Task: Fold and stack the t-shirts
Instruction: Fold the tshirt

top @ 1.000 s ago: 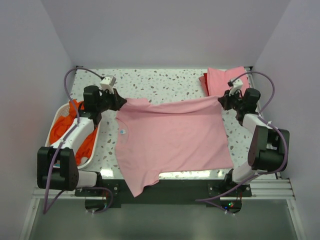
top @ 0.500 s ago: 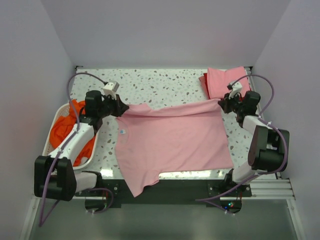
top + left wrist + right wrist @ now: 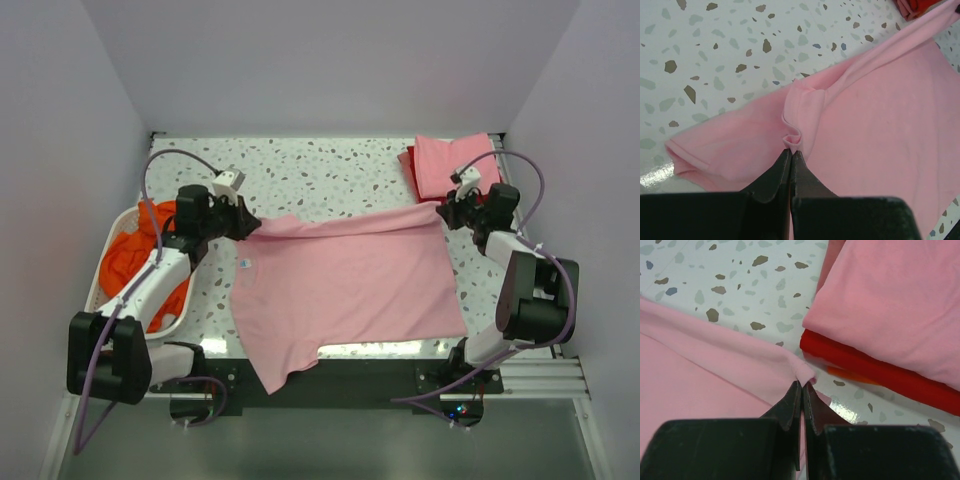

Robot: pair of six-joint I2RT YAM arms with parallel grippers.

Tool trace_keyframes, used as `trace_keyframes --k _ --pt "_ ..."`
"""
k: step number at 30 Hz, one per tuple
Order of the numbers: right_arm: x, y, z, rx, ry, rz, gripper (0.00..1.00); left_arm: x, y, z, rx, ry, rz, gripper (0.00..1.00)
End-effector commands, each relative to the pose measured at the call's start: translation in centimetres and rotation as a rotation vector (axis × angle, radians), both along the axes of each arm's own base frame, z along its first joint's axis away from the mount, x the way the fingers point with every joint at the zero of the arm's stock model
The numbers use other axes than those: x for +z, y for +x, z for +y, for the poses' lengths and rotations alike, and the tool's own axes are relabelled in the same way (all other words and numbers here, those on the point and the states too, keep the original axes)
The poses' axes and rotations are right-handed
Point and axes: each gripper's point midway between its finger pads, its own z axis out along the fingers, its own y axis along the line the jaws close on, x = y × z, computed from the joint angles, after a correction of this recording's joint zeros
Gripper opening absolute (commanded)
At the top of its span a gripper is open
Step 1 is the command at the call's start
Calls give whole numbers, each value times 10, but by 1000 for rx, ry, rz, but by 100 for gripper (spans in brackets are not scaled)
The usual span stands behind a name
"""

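**A:** What sits furthest left?

**B:** A white slotted plastic laundry basket (image 3: pixel 110 240) at the bench's left edge. It holds crumpled orange cotton t-shirts (image 3: pixel 125 262).

**A:** And the left pincer?

**B:** The left pincer (image 3: pixel 791 152) is pressed together on a small pucker of the light pink short-sleeved t-shirt (image 3: pixel 340 285), at its far left corner beside a sleeve.

**A:** Where does that shirt lie?

**B:** It is spread over the middle of the white speckled bench (image 3: pixel 330 165). One near sleeve drapes past the front edge. Its far edge is turned over in a long fold running between the two pincers.

**A:** The right side?

**B:** The right pincer (image 3: pixel 803 386) is pinching the shirt's far right corner. Just beyond it, in the bench's far right corner, is a stack of folded t-shirts (image 3: pixel 455 160). It has pink on top, red beneath, and a sliver of orange under that.
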Motion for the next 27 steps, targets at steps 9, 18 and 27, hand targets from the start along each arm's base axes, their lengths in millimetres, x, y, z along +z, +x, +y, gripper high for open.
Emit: trace_keyframes --k 9,18,27 --pt "9 -26 -19 74 -199 2 21 -1 -17 -7 -30 22 17 0" --pt "14 -64 -20 184 -169 76 45 -7 -30 -16 -84 29 43 0" --pt "15 -35 -13 146 62 263 41 -13 -36 -16 -90 44 71 0"
